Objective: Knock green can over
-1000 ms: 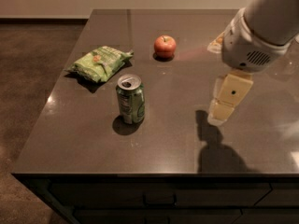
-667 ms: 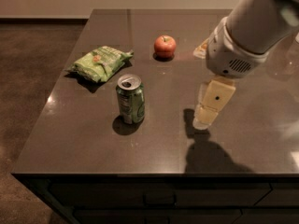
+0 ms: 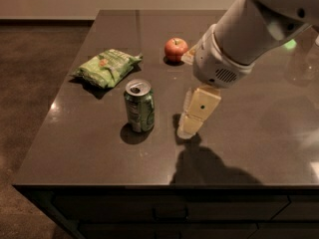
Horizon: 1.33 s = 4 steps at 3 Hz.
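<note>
The green can (image 3: pixel 139 106) stands upright on the dark table (image 3: pixel 79 148), left of centre, its silver pull-tab top facing up. My gripper (image 3: pixel 188 129) hangs from the white arm just to the right of the can, its tip well above the tabletop. A small gap separates it from the can.
A light-green chip bag (image 3: pixel 107 66) lies behind and left of the can. A red apple (image 3: pixel 176 49) sits further back, close to the arm. The table's front edge (image 3: pixel 164 185) runs just below the gripper's shadow. Brown floor lies to the left.
The arm and gripper have moved left across the table, from well to the right of the can to close beside it. The can, bag and apple have not moved.
</note>
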Tool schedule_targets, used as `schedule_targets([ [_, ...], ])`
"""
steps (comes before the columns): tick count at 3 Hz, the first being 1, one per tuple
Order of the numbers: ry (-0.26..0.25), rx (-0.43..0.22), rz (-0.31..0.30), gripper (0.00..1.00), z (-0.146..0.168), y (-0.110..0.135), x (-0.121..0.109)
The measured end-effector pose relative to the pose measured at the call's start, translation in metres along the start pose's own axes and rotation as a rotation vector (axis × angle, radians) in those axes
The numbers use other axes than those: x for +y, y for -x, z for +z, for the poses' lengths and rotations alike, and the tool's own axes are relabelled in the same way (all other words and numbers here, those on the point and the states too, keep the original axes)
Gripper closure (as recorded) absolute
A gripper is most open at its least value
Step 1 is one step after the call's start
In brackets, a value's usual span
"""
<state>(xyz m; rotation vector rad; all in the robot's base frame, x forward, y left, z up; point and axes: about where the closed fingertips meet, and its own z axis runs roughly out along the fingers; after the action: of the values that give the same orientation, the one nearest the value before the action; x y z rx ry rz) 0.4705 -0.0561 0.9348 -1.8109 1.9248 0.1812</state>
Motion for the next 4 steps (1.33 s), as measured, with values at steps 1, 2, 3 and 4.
schedule_targets([
  [1,0.01,-0.051,0.01,0.0,0.014,0.019,-0.003],
  [2,0.019,-0.085,0.018,0.0,0.026,0.032,-0.005],
  [3,0.031,-0.122,0.025,0.0,0.039,0.046,-0.007],
  [4,0.048,-0.144,0.025,0.0,0.052,0.056,-0.008],
])
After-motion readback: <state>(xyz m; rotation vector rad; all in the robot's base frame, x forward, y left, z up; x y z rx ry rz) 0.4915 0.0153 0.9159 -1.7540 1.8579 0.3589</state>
